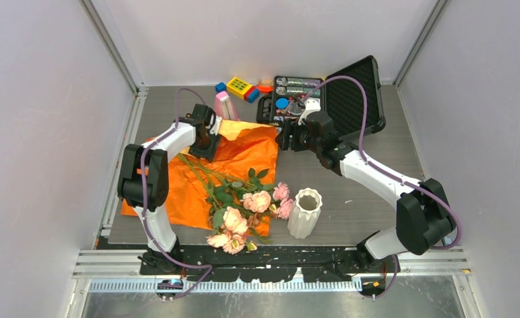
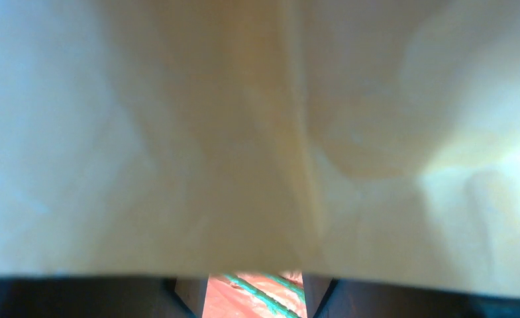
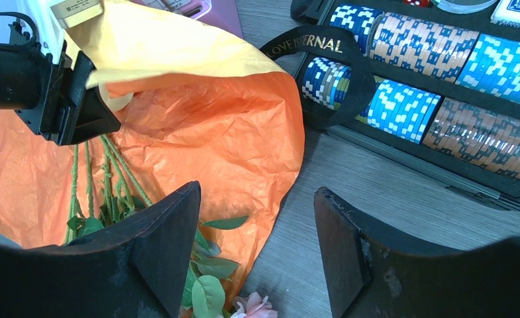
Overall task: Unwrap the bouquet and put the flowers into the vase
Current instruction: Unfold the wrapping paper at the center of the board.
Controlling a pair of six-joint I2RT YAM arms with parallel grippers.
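Both pincers at paper (image 1: pixel 244 149) far edge: L pincer (image 1: pixel 205 140) part open at fold, R pincer (image 3: pixel 257 225) wide, empty; vase (image 1: pixel 305 212) apart.

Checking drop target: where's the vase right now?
Top view: the vase stands upright near the table's front edge, centre-right, just right of the flowers on the orange paper.

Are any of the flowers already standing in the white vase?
No. In the top view the white vase stands empty, and the flowers lie beside it on the orange paper.

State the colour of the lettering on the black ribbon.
Gold, on the black ribbon; clearest in the right wrist view.
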